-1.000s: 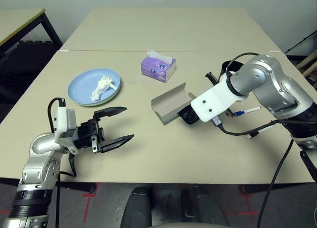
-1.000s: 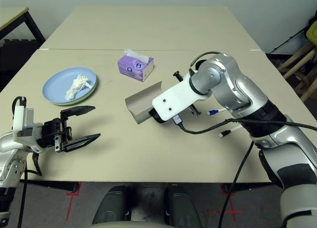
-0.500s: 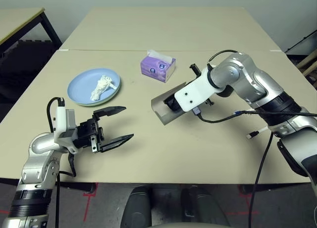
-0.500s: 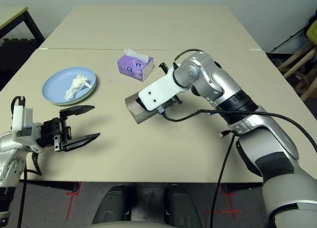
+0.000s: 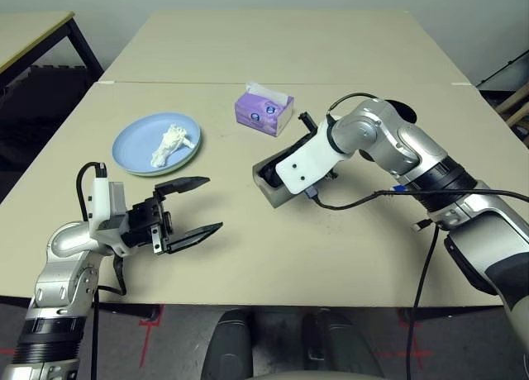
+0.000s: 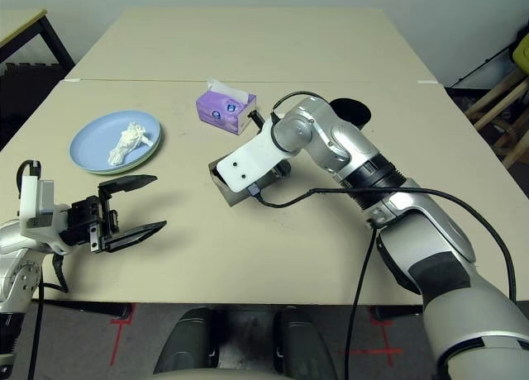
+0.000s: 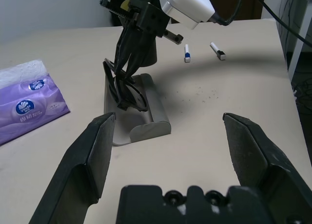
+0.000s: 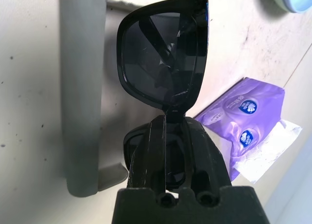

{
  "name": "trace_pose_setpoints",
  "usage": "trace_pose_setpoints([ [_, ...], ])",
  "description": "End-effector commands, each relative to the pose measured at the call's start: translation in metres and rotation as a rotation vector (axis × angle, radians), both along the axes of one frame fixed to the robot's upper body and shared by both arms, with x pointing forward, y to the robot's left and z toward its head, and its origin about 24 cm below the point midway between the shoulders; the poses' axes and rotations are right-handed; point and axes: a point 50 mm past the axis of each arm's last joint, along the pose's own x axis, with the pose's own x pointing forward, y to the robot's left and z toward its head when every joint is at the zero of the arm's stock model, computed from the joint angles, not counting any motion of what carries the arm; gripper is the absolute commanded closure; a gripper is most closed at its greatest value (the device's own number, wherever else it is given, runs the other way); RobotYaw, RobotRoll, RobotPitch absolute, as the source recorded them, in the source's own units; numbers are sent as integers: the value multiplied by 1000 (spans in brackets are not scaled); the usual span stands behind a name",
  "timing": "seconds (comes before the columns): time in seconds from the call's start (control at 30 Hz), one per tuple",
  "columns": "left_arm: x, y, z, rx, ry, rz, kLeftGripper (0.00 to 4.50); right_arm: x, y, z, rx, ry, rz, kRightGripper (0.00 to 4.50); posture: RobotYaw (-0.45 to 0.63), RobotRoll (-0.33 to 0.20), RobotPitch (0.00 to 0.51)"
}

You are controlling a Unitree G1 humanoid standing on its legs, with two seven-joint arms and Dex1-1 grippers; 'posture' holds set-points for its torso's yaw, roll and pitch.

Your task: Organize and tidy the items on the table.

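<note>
My right gripper [image 8: 165, 119] is shut on the bridge of the black sunglasses [image 8: 163, 63], holding them lens-down in the open grey glasses case [image 7: 146, 112] at mid-table. My left gripper [image 5: 213, 204] hovers open and holds nothing near the front left. A crumpled white tissue [image 5: 169, 144] lies on the light blue plate [image 5: 132, 140], which is stacked on a pale green plate [image 5: 183, 167]. The purple tissue box [image 5: 263, 111] stands behind the case. Two white markers [image 7: 186, 52] lie to the right of the case. A black cup [image 6: 354, 111] peeks from behind my right arm.
The beige table [image 5: 289, 256] has a seam [image 5: 165, 84] across its far half. A separate black-legged table [image 5: 33, 33] stands at the far left. Black cables [image 5: 364, 200] trail from my right arm across the tabletop.
My right arm swung left with the sunglasses and brought them down into the open case. The left arm has stayed still.
</note>
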Motion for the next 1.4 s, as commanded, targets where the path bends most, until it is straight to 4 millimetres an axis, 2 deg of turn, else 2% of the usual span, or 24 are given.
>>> trace_pose_setpoints([
  [0.03, -3, 0, 1, 26, 1, 3, 0, -2, 2, -8, 6, 6, 1, 4171, 218, 0, 76],
  [0.43, -5, 0, 1, 24, 3, 7, 0, -4, 0, -26, 4, 30, -21, 4171, 227, 0, 82],
  [0.77, -4, -1, 2, 19, 3, 12, 0, -7, -7, -32, -1, 79, -50, 4171, 225, 0, 83],
  [0.9, -4, -1, 2, 19, 1, 12, 0, -3, -8, -31, 22, 69, -85, 2806, 225, 0, 83],
  [1.13, -2, 0, 3, 19, 0, 11, 0, -1, -8, -28, 48, 66, -111, 163, 214, 0, 79],
  [1.4, 1, 1, 5, 15, -9, 9, 0, 4, -11, -13, 121, 73, -158, 73, 206, 0, 75],
])
